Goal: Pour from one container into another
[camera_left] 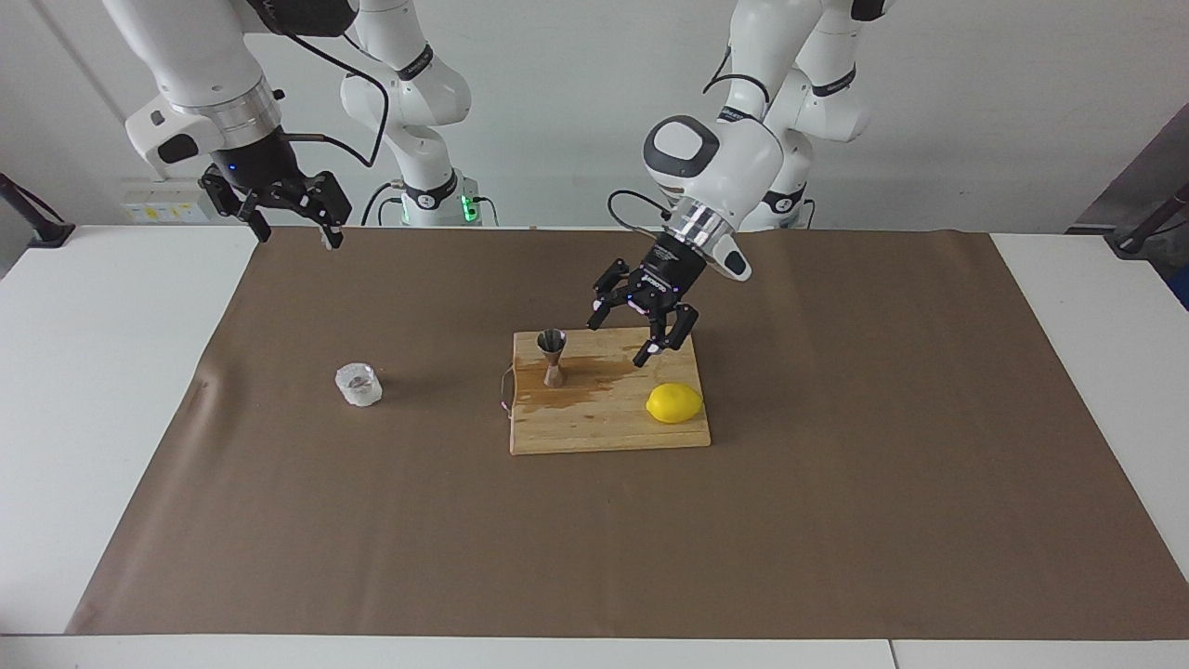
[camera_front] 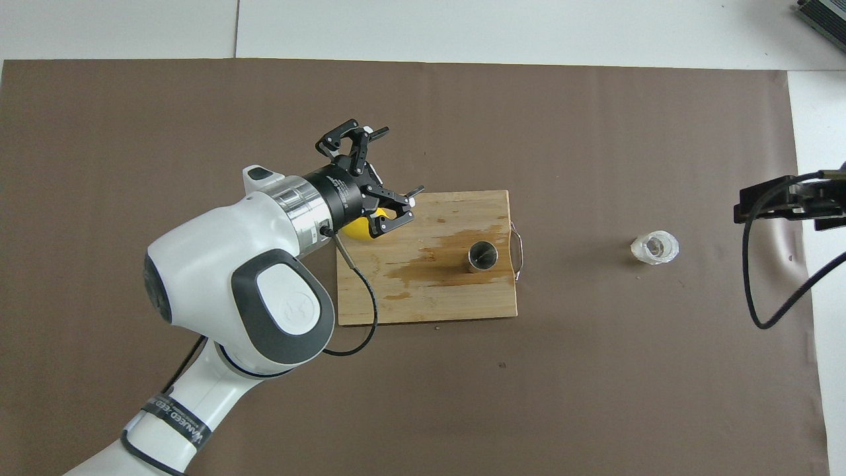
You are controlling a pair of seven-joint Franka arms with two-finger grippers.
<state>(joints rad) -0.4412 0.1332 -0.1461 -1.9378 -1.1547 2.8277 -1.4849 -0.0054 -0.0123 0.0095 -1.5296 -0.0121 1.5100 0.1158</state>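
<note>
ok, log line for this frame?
left gripper: open, empty, over board | right gripper: open, waiting | jigger: upright on board | glass cup: on mat

Even, bright, diffuse light fills both views, casting only soft, faint shadows on the matte brown paper table cover [camera_left: 836, 483]. Focus is sharp throughout, without motion blur, strong glare, or noticeable edge distortion.

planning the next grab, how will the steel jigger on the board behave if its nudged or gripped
The jigger stands upright on a narrow foot, so a nudge would probably tip it. Its smooth steel may slip between fingers. The cutting board looks wet around it, so it might slide.
</note>
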